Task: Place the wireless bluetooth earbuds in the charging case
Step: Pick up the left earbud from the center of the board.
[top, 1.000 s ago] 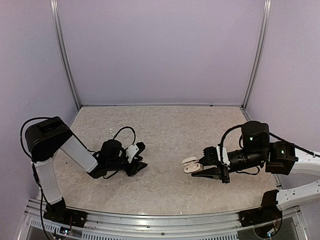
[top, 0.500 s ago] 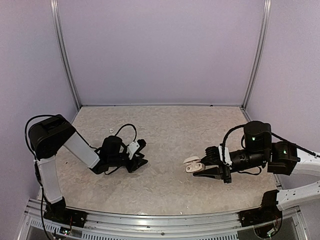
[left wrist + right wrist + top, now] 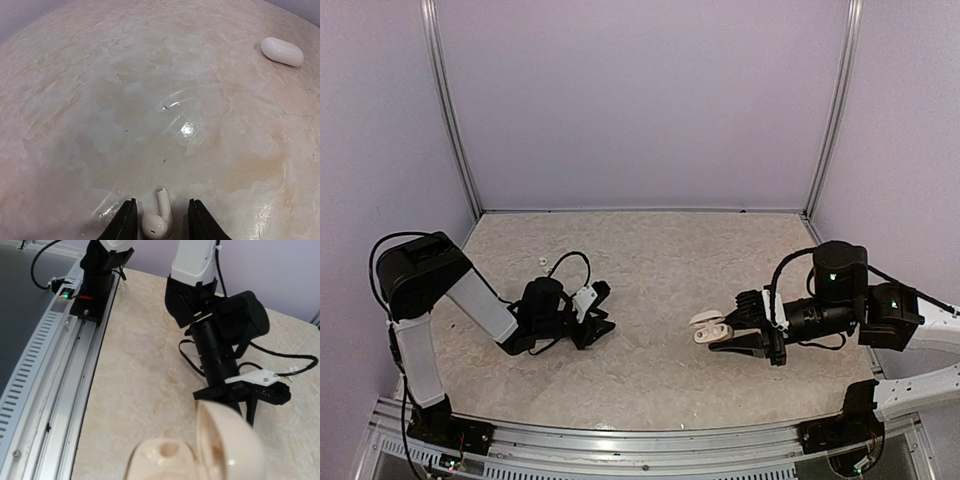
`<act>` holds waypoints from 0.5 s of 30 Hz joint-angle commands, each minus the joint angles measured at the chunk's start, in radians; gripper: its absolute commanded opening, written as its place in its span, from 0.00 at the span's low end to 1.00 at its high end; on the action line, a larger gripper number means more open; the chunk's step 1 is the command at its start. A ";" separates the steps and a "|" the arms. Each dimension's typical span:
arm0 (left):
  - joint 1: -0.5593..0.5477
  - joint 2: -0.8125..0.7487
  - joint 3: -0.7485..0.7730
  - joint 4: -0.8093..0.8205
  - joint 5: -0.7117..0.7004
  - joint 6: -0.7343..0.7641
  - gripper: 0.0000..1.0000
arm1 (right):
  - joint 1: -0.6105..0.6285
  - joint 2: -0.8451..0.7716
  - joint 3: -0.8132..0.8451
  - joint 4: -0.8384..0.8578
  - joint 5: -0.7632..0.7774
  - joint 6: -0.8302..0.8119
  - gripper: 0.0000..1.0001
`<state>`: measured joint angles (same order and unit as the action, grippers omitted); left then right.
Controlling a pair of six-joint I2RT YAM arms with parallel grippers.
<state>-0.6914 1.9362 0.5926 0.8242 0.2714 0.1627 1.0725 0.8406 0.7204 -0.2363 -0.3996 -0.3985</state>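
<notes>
Small white stemmed earbud (image 3: 156,223) lies between the left tool's (image 3: 604,310) released fingers; the right tool (image 3: 717,336) clenches the opened white clamshell case (image 3: 205,452).

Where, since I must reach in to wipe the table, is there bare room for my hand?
Bare: the far stretch of table by the back wall, and the middle gap between the left fingers and the charging case. Crowded: around the earbud those fingers straddle, and the right fingers holding the case.
</notes>
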 commanded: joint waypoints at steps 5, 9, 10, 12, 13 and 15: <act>-0.039 0.016 -0.082 -0.060 -0.011 -0.058 0.34 | 0.010 -0.017 -0.004 0.003 -0.002 0.007 0.00; -0.040 0.015 -0.095 -0.046 -0.020 -0.063 0.33 | 0.010 -0.011 -0.002 0.005 -0.003 0.005 0.00; -0.040 0.014 -0.093 -0.045 -0.025 -0.059 0.32 | 0.010 -0.012 -0.002 0.007 -0.003 0.004 0.00; -0.039 0.014 -0.082 -0.054 -0.033 -0.045 0.31 | 0.010 -0.009 -0.001 0.009 -0.004 0.003 0.00; -0.039 0.015 -0.073 -0.064 -0.040 -0.038 0.30 | 0.010 -0.007 0.000 0.007 -0.003 0.001 0.00; -0.040 0.014 -0.068 -0.076 -0.050 -0.030 0.27 | 0.010 -0.003 0.006 0.002 -0.003 0.001 0.00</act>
<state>-0.7143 1.9301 0.5404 0.8970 0.2222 0.1249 1.0725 0.8375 0.7204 -0.2359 -0.4000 -0.3992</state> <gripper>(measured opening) 0.289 0.233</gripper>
